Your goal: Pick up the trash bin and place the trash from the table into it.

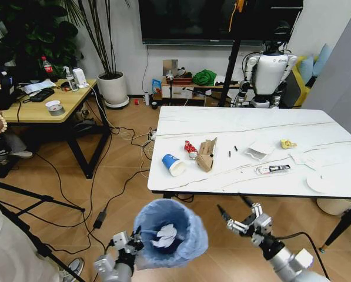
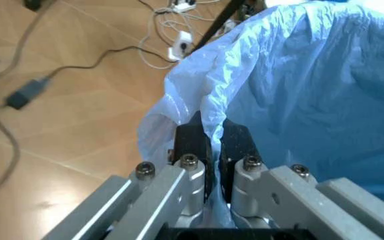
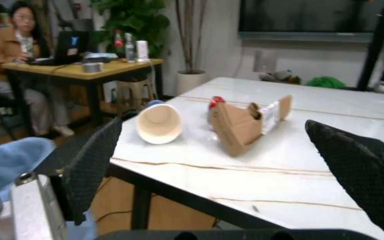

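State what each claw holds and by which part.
Left claw grips the trash bin by its bag-lined rim. Right claw is open, holding nothing, short of the table.

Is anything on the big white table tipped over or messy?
Yes. The paper cup lies on its side near the table edge, open mouth toward the robot. Beside it the torn carton sprawls bent open, with a red wrapper between them.

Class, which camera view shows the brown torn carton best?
The right wrist view: the brown torn carton is close and side-on, its ripped flaps clear, on the table between the open fingers. The head view shows it smaller, from above. The left wrist view faces the bin's bag.
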Motion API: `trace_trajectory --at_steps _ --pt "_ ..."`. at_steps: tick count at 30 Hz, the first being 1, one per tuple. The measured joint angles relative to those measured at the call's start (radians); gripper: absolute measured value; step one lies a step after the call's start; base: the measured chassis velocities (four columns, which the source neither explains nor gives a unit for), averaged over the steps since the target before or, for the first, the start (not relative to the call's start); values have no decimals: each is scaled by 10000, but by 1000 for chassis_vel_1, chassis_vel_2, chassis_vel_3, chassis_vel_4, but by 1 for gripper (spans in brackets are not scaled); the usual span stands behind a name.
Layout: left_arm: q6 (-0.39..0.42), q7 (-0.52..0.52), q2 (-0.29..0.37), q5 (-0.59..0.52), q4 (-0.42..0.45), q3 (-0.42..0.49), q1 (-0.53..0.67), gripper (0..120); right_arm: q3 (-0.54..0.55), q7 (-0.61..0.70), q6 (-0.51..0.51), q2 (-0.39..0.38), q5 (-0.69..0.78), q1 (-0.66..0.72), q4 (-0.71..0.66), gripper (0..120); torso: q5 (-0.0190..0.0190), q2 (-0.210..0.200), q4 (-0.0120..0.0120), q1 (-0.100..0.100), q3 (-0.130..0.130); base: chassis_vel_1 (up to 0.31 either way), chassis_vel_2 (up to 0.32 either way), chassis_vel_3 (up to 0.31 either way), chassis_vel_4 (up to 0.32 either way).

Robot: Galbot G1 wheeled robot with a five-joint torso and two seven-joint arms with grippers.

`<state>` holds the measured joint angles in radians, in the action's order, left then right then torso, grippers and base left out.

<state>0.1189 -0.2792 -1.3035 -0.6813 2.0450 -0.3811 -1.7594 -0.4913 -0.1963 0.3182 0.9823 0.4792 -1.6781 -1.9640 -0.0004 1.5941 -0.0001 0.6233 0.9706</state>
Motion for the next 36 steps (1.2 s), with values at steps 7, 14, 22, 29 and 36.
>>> trace_trajectory --at_steps 7,14,22,29,36 --pt "470 -169 1523 -299 1009 -750 -873 0 282 -202 203 -121 148 665 511 100 4 0 1 0 0 0 0 0 0" --pt "731 90 1873 -712 1193 -899 -809 0 509 -105 -538 72 425 1353 535 100 2 0 -1 0 0 0 0 0 0" --pt "982 725 2407 -863 1167 -887 -664 0 604 -151 -913 176 355 1822 1018 100 5 0 -1 0 0 0 0 0 0" --pt "1071 697 2639 -1083 1224 -941 -667 0 926 -29 -1347 14 352 2223 1313 100 -2 0 -5 0 0 0 0 0 0" --pt "951 772 2441 -724 1391 -1319 -1277 0 2105 135 -1503 -55 638 3800 2329 100 4 0 1 0 0 0 0 0 0"
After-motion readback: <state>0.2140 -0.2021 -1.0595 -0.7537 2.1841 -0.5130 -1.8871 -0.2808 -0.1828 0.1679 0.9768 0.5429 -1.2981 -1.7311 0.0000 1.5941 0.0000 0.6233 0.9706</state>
